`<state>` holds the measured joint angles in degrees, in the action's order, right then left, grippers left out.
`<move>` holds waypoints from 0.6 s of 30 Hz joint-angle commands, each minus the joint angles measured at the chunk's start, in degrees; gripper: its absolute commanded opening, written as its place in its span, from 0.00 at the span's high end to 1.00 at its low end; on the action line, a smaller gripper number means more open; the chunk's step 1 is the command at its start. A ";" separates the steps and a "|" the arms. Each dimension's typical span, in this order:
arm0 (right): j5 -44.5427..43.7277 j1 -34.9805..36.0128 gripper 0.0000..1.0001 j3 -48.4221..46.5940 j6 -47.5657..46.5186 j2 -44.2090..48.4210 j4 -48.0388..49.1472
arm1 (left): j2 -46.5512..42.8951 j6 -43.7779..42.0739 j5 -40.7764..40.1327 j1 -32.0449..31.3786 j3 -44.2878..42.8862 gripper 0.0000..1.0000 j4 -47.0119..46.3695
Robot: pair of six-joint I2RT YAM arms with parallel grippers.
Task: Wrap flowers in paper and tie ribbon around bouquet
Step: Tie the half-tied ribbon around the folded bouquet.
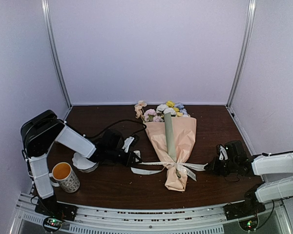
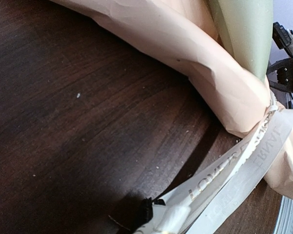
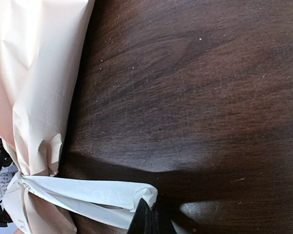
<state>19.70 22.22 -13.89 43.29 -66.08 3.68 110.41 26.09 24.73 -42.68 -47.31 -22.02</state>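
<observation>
The peach-tan paper bouquet of pastel flowers [image 1: 173,141] lay centred on the dark wooden table [image 1: 112,189], long axis pointing away from the arms. The cream-white lettered ribbon [image 1: 151,169] crossed its neck sideways, bow loops clamped in the left gripper [image 1: 135,158] and right gripper [image 1: 211,167].

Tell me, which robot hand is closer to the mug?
Left. The left gripper lies between the mug and the bouquet. The right gripper is on the bouquet's other side, much farther off.
</observation>
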 commanded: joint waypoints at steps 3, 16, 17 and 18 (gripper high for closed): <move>-4.15 -0.96 1.00 0.22 -1.29 -0.62 -5.91 | 0.31 -1.92 -3.34 2.07 1.67 1.00 5.61; 3.11 2.24 0.64 -7.73 -8.18 2.96 -9.96 | -1.20 -3.47 6.89 -0.27 -1.89 0.98 -0.21; 3.33 2.78 0.60 -8.99 -8.59 4.31 -10.94 | -1.67 -3.90 7.32 -0.73 -2.62 0.88 -0.28; 2.94 3.19 0.57 -10.06 -8.88 5.63 -11.92 | -2.17 -4.12 7.73 -1.04 -3.20 0.77 -0.44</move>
<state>20.84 23.55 -19.20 37.91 -64.93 -3.68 110.41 24.32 28.64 -42.68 -47.55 -21.74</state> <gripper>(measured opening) 0.382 0.052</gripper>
